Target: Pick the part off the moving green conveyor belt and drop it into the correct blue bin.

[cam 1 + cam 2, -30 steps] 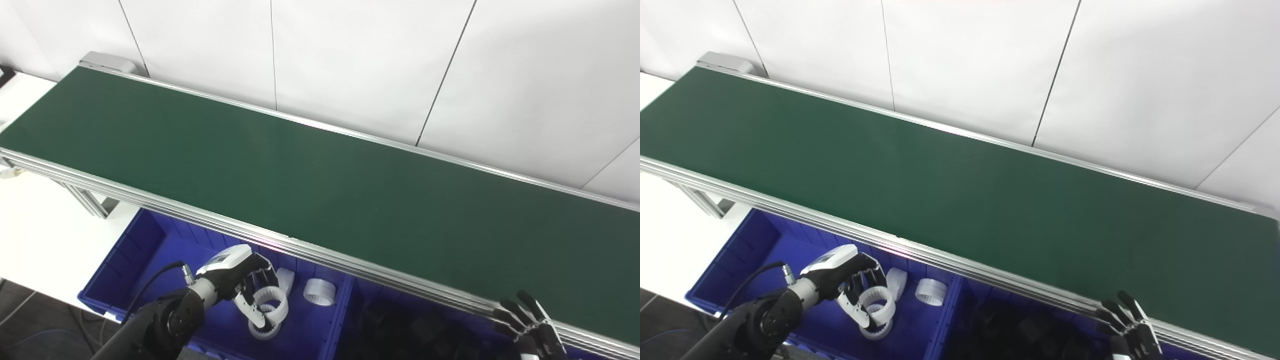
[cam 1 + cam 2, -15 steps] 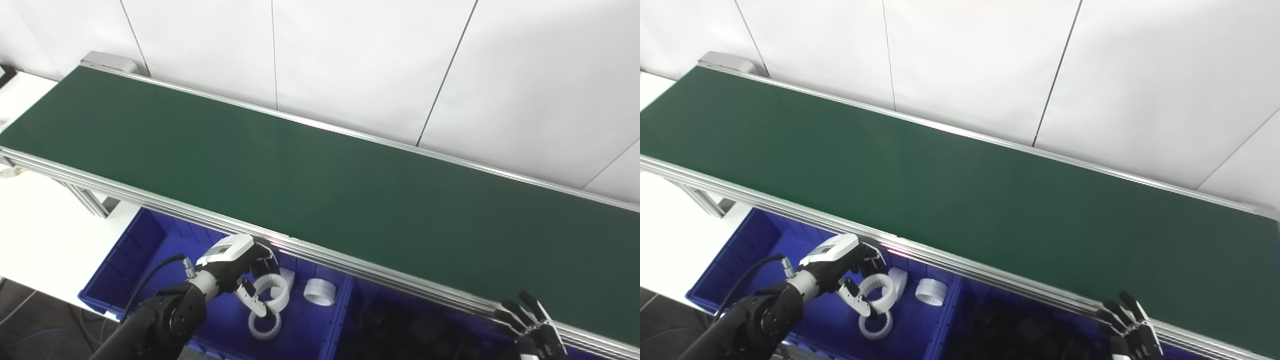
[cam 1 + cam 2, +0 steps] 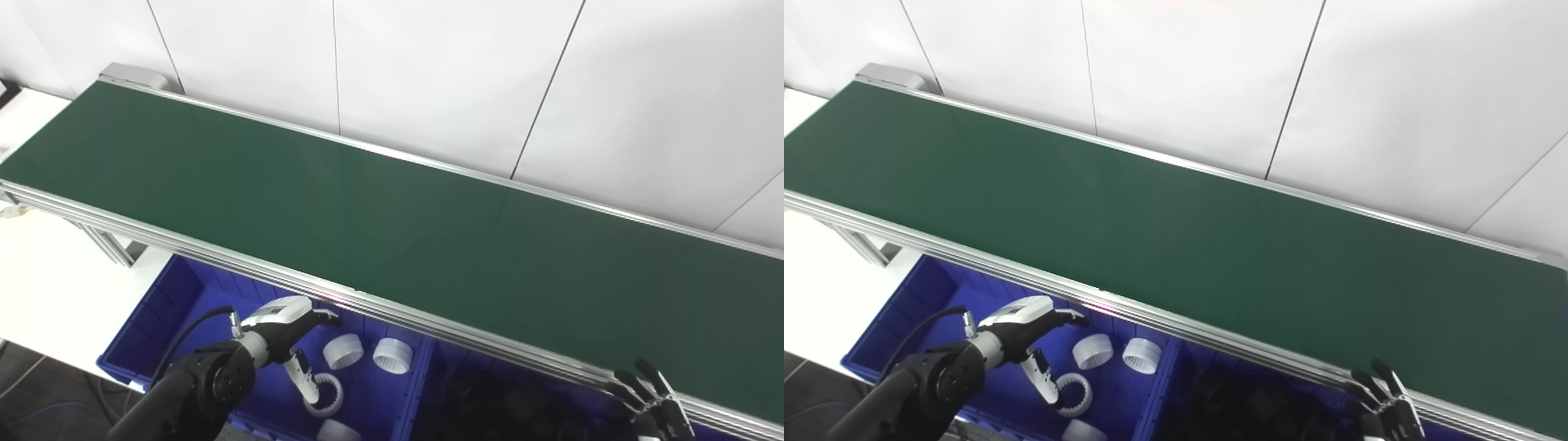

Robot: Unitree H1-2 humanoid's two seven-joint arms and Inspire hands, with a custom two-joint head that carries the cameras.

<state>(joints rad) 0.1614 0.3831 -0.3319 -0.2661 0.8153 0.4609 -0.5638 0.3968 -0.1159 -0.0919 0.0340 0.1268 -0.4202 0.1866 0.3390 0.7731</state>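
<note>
The green conveyor belt (image 3: 367, 208) is laid diagonally across the scene, and no part is seen anywhere on its surface. Its near aluminium rail (image 3: 343, 297) overhangs the far edge of the blue bin (image 3: 165, 306), so a drop has to be made from below and in front of the rail, which likely explains how low the left hand is held.

A second bin (image 3: 1274, 404), to the right of the divider, is filled with dark parts that cannot be made out clearly; sorting by colour is suggested.

The left hand (image 3: 288, 324) is held over the blue bin's interior with its fingers (image 3: 303, 380) spread apart and nothing gripped. The white ring parts (image 3: 343, 350) lie on the bin floor just beside and below it, so the task's part is judged to be already in the bin. Open floor remains toward the bin's left end.

The right hand (image 3: 1384, 407) is only partly seen at the bottom edge, just under the rail, with fingers apart and empty.
</note>
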